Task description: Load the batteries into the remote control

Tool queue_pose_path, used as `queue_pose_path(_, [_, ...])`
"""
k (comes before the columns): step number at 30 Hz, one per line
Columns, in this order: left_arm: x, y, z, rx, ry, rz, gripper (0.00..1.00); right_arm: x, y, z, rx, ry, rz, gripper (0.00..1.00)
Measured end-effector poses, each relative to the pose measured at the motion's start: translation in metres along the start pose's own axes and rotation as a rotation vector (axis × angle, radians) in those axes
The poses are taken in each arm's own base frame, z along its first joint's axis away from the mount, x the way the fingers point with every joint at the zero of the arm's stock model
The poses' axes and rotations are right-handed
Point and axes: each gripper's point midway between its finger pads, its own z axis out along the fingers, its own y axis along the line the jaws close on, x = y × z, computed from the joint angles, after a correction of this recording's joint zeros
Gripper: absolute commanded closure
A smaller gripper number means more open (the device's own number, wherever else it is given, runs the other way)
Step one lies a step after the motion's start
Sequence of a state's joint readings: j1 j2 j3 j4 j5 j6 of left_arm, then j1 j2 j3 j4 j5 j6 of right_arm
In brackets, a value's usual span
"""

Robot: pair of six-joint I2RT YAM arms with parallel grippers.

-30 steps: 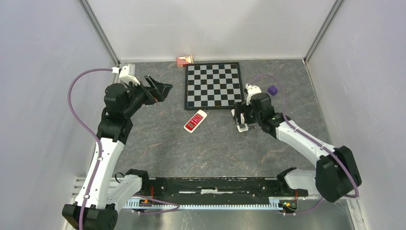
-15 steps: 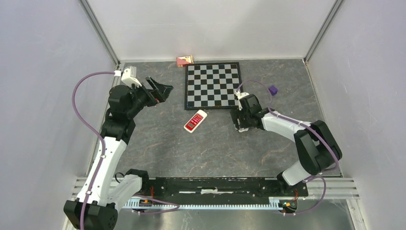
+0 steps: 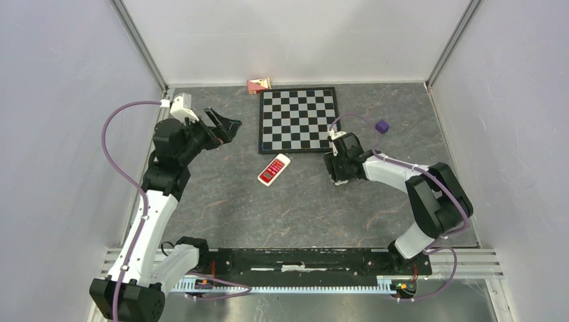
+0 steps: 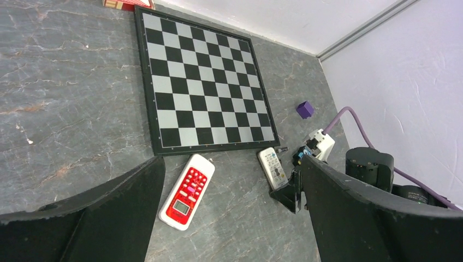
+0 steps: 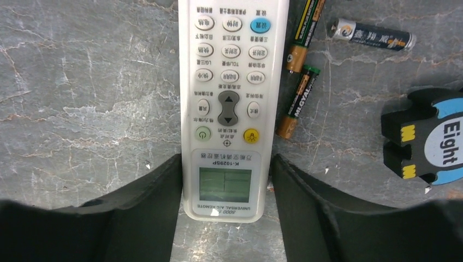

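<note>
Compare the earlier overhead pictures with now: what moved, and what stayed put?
The right arm folded its elbow inward, and the right gripper settled around the white remote, jaws narrowing; whether it grips yet is unclear. The left gripper stayed open and raised; red remote, chessboard and purple cube stayed put.

Both arms share one build. The left arm point(image 3: 144, 221) and right arm point(image 3: 396, 176) have white shells on the long links and black housings at the joints. A purple cable point(image 3: 107, 141) runs along the left arm to a white block point(image 3: 180, 106) at its wrist. A second purple cable point(image 3: 350, 118) serves the right. The left gripper point(image 3: 233, 129) has matte black fingers point(image 4: 104, 218), broad and smooth-edged. The right gripper point(image 3: 339, 176) matches. The bases share a black rail point(image 3: 302, 258) with small orange parts point(image 3: 402, 287).
</note>
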State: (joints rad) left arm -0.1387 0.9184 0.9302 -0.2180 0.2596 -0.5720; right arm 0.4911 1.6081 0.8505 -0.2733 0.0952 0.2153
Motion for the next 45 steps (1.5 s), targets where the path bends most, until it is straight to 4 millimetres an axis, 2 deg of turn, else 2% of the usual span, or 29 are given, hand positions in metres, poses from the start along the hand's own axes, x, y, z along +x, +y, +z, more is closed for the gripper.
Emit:
queue_pose_path(2, [0.001, 0.002, 0.0, -0.01, 0.003, -0.002, 0.0, -0.001, 0.0, 0.001, 0.001, 0.004, 0.001, 0.5])
queue_pose_path(5, [0.003, 0.006, -0.001, -0.032, 0.008, -0.006, 0.0, -0.003, 0.001, 0.001, -0.002, 0.005, 0.007, 0.59])
queue_pose_path(10, [0.003, 0.011, -0.003, -0.065, 0.007, -0.009, 0.0, -0.006, 0.008, -0.003, -0.03, 0.007, 0.02, 0.65])
queue_pose_path(14, [0.002, 0.012, -0.008, -0.077, -0.001, -0.009, 0.0, -0.021, 0.027, -0.02, -0.137, -0.033, 0.049, 0.65])
queue_pose_path(19, [0.005, 0.003, -0.012, -0.032, 0.019, -0.016, 0.0, -0.061, 0.081, -0.064, -0.452, -0.185, 0.143, 0.64])
queue_pose_path(24, [0.021, -0.028, -0.008, 0.16, 0.083, -0.131, 0.0, -0.106, 0.136, -0.136, -0.89, -0.423, 0.295, 0.63])
queue_pose_path(29, [0.052, -0.053, 0.001, 0.354, 0.161, -0.315, 0.0, -0.138, 0.167, -0.207, -1.247, -0.544, 0.393, 0.63])
queue_pose_path(32, [0.06, -0.074, 0.004, 0.443, 0.202, -0.387, 0.0, -0.145, 0.184, -0.247, -1.423, -0.563, 0.395, 0.63])
queue_pose_path(34, [0.061, -0.092, 0.003, 0.512, 0.217, -0.401, 0.0, -0.145, 0.194, -0.266, -1.509, -0.553, 0.382, 0.63])
queue_pose_path(39, [0.059, -0.141, -0.005, 0.688, 0.253, -0.394, 0.0, -0.142, 0.203, -0.295, -1.616, -0.544, 0.367, 0.63])
queue_pose_path(45, [0.047, -0.161, -0.017, 0.779, 0.206, -0.376, 0.0, -0.142, 0.204, -0.299, -1.632, -0.526, 0.382, 0.63])
